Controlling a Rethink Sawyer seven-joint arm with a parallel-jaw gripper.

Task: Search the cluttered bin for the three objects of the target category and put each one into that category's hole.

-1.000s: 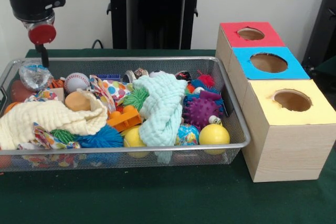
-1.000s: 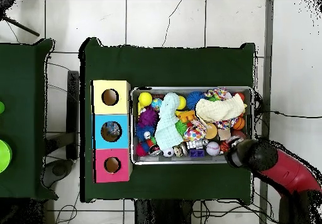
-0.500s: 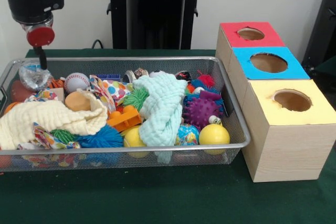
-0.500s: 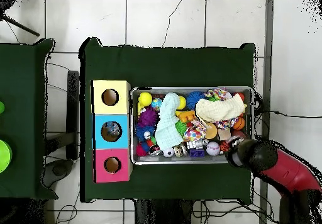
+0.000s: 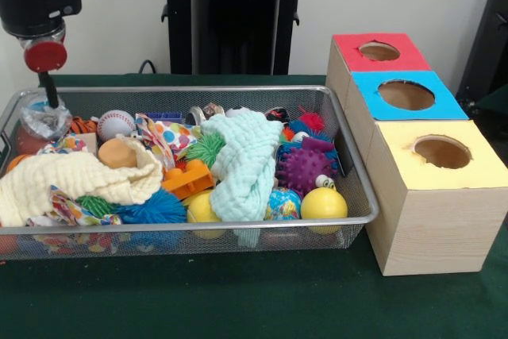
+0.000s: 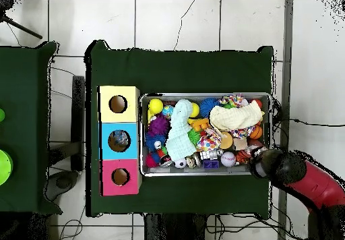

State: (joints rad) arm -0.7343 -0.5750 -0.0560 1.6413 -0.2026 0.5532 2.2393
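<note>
table: green cloth [image 5: 238, 307], mostly bare in front of the bin

bin [image 5: 349, 220]: crammed full; pincer [image 5: 49, 93] hangs over its corner by the clear bag [image 5: 48, 117]

pincer: can't tell if apart or together

boxes [image 6: 118, 140]: well off, past the bin's opposite end

overhead only: red arm [image 6: 313, 187] reaching in from outside the table edge

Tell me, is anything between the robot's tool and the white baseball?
Nothing visible blocks it. The white baseball lies uncovered at the back of the wire mesh bin, and the tool hangs above the corner beside it.
</note>
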